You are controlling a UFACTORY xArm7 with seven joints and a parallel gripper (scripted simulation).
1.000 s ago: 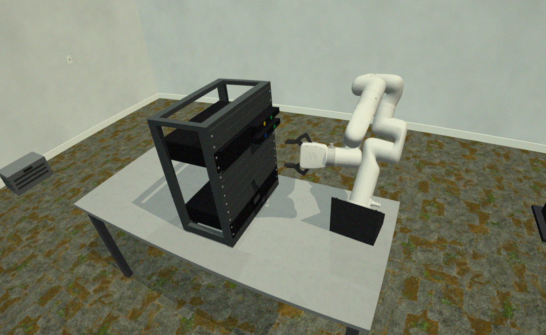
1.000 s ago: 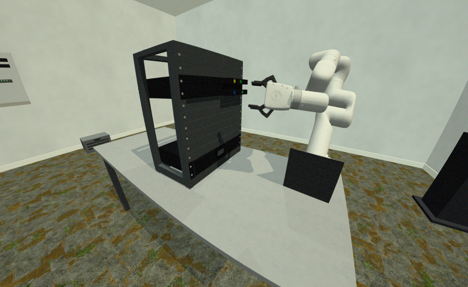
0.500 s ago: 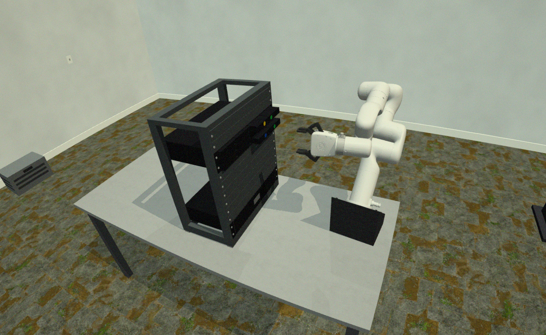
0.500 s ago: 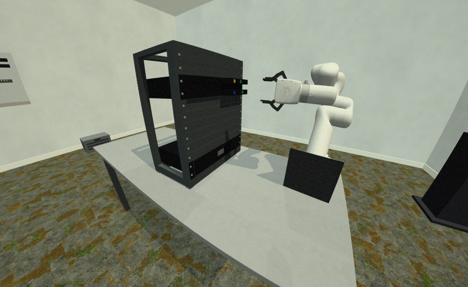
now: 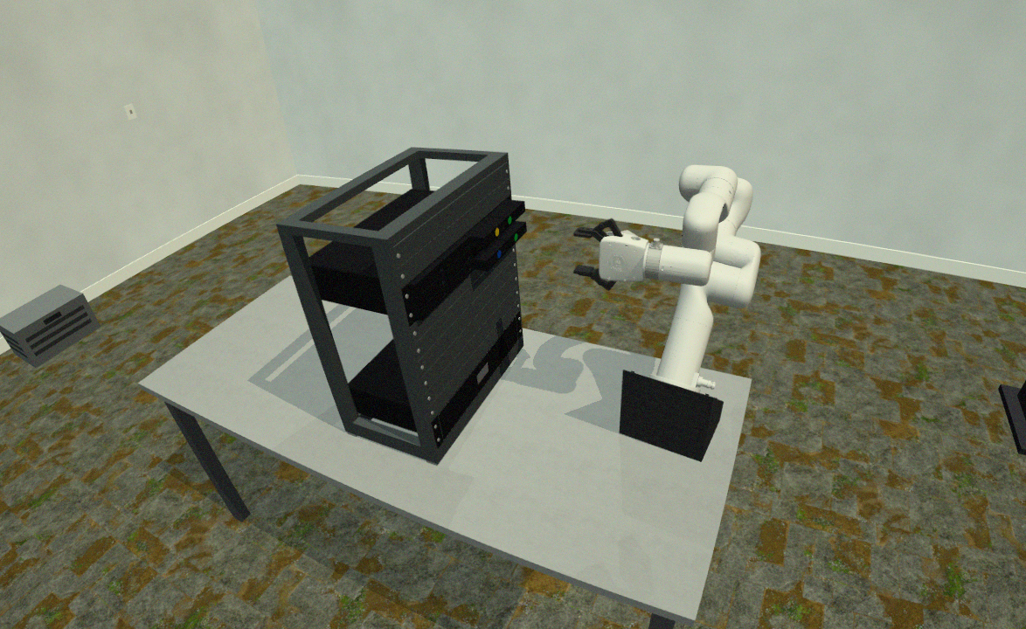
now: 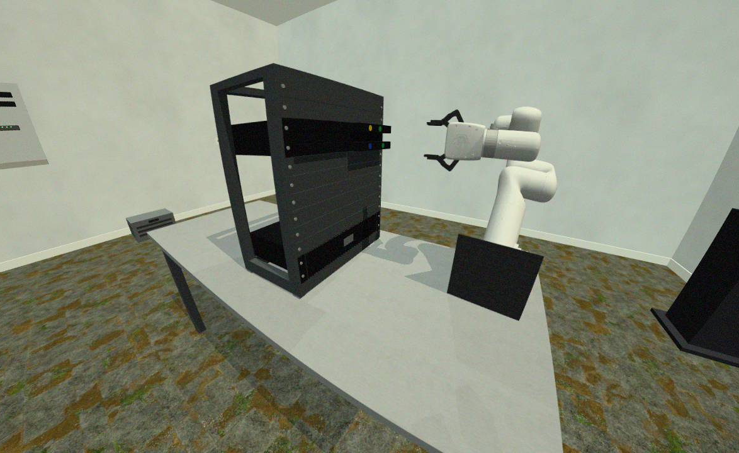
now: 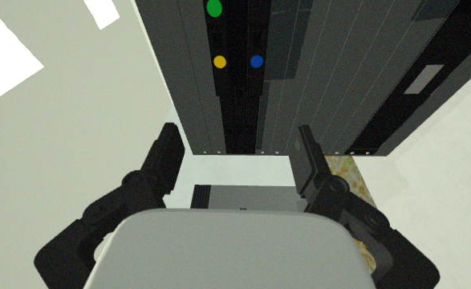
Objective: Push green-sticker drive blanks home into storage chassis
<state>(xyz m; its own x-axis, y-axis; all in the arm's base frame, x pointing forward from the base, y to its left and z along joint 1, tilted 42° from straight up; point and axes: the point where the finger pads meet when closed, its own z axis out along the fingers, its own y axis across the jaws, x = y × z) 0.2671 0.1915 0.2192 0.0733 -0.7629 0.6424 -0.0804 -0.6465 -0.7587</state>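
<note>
The dark rack [image 5: 411, 300] stands on the grey table. Near its top, the black storage chassis [image 6: 332, 136] has blanks standing out at its right end. Their stickers are yellow [image 6: 369, 128] and green [image 6: 380, 129] in the upper row, blue [image 6: 369, 145] and green [image 6: 382, 145] in the lower row. The wrist view shows one green sticker [image 7: 214, 8], the yellow one [image 7: 219, 62] and the blue one [image 7: 256, 61]; the other green one is out of frame. My gripper [image 6: 429, 139] is open and empty. It faces the rack front at about the blanks' height, well apart from them.
A black box [image 5: 669, 414] hides the arm's base on the table. A second black unit [image 5: 474, 374] sits low in the rack. A grey unit [image 5: 45, 322] lies on the floor at the left. A black cabinet [image 6: 721, 292] stands at the right.
</note>
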